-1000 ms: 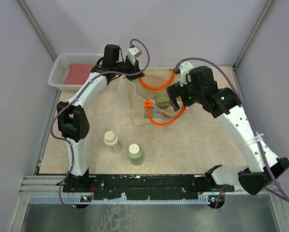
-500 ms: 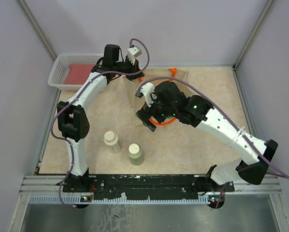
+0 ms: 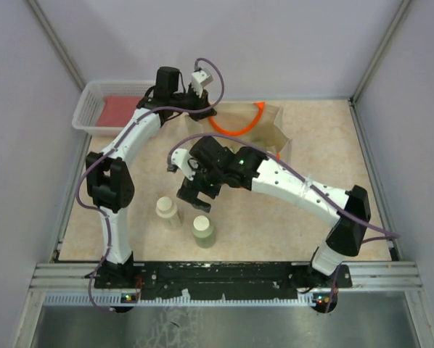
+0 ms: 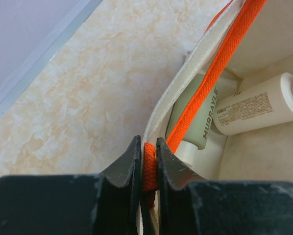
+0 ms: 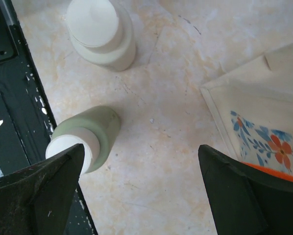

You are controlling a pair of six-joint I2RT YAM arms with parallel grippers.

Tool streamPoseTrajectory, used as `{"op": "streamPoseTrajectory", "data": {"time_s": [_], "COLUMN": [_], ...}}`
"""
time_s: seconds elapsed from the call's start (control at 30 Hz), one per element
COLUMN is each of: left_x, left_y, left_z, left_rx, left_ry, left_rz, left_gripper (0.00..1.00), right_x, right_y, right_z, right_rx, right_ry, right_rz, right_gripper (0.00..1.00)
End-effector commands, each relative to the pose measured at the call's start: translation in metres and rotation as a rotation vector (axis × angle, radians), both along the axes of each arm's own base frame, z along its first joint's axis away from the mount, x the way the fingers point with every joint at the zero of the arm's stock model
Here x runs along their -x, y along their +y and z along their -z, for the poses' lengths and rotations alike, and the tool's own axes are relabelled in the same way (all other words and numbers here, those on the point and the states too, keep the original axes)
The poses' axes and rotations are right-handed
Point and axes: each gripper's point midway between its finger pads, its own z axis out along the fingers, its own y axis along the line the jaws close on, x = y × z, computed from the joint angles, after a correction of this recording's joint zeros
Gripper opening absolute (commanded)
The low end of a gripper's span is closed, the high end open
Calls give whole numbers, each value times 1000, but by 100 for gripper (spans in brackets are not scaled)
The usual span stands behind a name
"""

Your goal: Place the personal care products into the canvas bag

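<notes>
The canvas bag [image 3: 264, 125] lies at the back middle. My left gripper [image 3: 203, 110] is shut on its orange handle [image 4: 150, 166] and holds the mouth open. In the left wrist view a pale green bottle [image 4: 198, 122] and a cream bottle [image 4: 259, 110] lie inside the bag. A cream bottle [image 3: 168, 212] and a pale green bottle [image 3: 202, 230] stand on the table near the front. My right gripper [image 3: 194, 198] is open and empty, just above and behind them. In the right wrist view the green bottle [image 5: 85, 137] is by the left finger and the cream bottle [image 5: 101, 34] is farther off.
A white mesh basket [image 3: 88, 114] with a red flat item [image 3: 120, 110] stands at the back left. The bag's floral corner [image 5: 264, 129] lies right of my right gripper [image 5: 141, 181]. The black rail [image 3: 217, 274] runs along the near edge.
My right arm has swung from the bag's mouth to the left and nearer, and is now over the table by the two standing bottles. The left gripper has not moved.
</notes>
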Motion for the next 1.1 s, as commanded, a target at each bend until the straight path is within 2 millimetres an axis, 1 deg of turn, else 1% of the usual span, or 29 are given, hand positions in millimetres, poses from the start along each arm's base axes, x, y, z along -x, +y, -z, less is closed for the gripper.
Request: {"op": "streamPoseTrajectory", "data": {"time_s": [0.0,0.1,0.17,0.2,0.6,0.77,1.07], "left_x": [4,3,4,4,3,6,9], "left_y": [3,5,5,5,6,6,7], "left_z": [-6,-4,-4,-3,-1,1,1], "left_rx": [8,6,6,5,15,26,28], "left_ry": [-8,-2,-1,1,2,8,-6], "left_rz": [19,17,18,18,6,5,1], "left_gripper": [0,0,0,0,0,0,0], "right_x": [11,21,27,30,76,78,83], "right_y": [28,29,30,28,11,9,19], "right_z": [-20,-15,3,8,59,77,111], "right_rx": [-78,-71,-29,-16,99,130,190], "right_ry": [-5,39,83,98,214,215,209], "right_rz": [-106,-133,-146,-150,-208,-204,-225], "right_gripper": [99,99,99,99,99,99,98]}}
